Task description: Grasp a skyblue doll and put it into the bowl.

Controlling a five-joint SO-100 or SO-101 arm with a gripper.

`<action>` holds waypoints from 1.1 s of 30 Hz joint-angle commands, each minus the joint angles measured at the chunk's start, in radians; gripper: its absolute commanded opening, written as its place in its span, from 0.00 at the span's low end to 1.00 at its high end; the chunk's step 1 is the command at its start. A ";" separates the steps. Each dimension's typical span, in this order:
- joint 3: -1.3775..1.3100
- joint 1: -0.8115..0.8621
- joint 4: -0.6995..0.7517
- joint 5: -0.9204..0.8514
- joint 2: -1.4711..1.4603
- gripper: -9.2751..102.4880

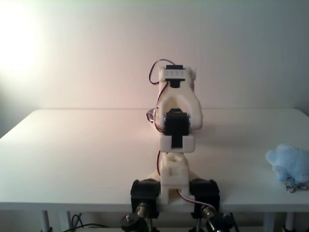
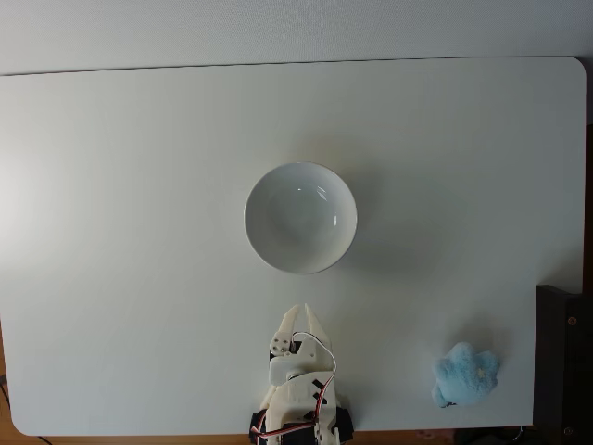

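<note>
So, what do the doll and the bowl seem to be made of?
The skyblue doll looks like soft plush fabric: fuzzy, lumpy outline, matte, with a small metal clasp. The bowl looks like glazed ceramic or glossy plastic: smooth white with bright highlights; which one, I cannot tell.

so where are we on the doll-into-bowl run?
Nothing looks done yet. The bowl sits empty mid-table. The skyblue doll lies untouched near the table's lower right corner in the top-down fixed view, apart from the arm. In hand: nothing; the tool is folded back near the base, its jaws together, pointing at the bowl. Left: reach the doll, grasp it, carry it over, drop it in.
</note>
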 commanded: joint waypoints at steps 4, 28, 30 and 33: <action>-0.028 -0.006 -0.012 0.002 0.301 0.09; -0.282 0.035 0.002 0.101 0.290 0.63; -0.325 0.040 0.003 0.101 0.290 0.63; -0.376 0.109 0.006 0.100 0.288 0.63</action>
